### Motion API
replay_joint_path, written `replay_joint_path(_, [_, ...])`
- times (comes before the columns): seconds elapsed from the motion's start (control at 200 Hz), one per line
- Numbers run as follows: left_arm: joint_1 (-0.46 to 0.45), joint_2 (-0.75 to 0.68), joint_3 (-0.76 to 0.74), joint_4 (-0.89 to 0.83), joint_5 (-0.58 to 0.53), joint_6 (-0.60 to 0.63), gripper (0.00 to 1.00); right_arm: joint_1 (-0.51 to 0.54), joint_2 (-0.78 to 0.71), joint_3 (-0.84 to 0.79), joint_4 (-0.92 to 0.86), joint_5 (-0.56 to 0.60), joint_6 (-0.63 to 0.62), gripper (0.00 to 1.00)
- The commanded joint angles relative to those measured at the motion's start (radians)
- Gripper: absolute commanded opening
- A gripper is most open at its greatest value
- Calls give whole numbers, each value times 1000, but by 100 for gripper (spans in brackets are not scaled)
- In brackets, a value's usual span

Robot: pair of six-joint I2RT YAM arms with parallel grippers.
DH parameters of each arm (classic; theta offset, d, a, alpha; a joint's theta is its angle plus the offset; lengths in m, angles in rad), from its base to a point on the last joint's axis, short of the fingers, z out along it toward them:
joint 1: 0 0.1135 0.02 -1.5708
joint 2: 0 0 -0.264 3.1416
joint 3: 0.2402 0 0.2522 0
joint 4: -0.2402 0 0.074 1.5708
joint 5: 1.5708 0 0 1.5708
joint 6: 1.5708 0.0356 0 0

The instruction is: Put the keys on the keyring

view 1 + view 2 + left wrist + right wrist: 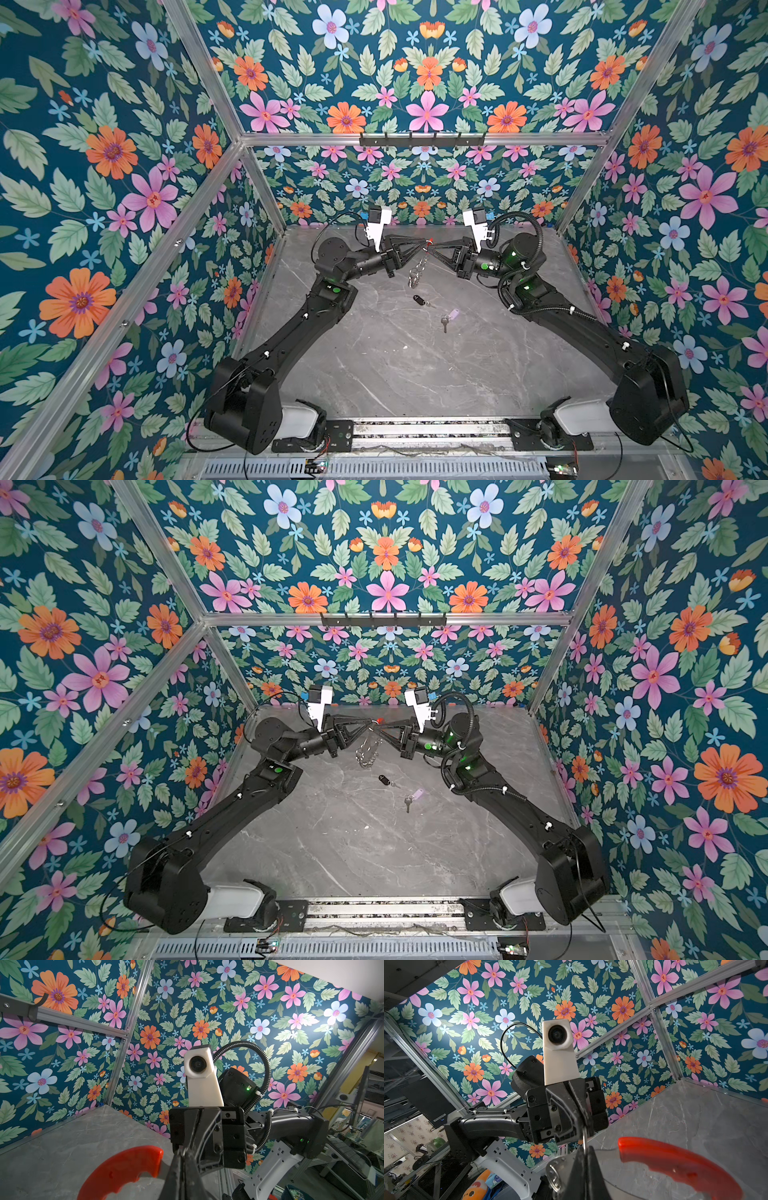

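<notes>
Top views both show the left fingers (417, 246) and right fingers (438, 248) tip to tip above the bench (374, 365), each closed on the keyring (429, 241), though the left grip is partly hidden and only appears firm; the hoop's silver rings (417, 272) hang below. The black key (419, 300) and lilac key (453, 312) lie on the bench near its middle, apart from each other; neither is on the keyring.

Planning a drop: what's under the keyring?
The keyring is held up by the left tool and right tool, its silver rings dangling over bare table. The black key and lilac key lie nearer the front, apart. The spot the rings cover is bare.
</notes>
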Motion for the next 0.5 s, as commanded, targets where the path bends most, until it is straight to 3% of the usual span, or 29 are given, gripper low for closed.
replay_joint_path(0.0, [1,-4,3,-1,6,12,5,3,3,12,48,-17,9,0])
replay_joint_path(0.12, [1,-2,3,-1,9,13,7,3,8,13,49,-23,13,0])
replay_joint_path(0.225, [0,0,3,-2,10,12,16,4,10,16,44,-29,11,0])
replay_joint_path(0.34, [0,5,3,0,14,9,15,5,13,18,41,-28,10,0])
replay_joint_path(0.49, [0,3,4,1,26,9,0,5,13,18,31,-24,4,0])
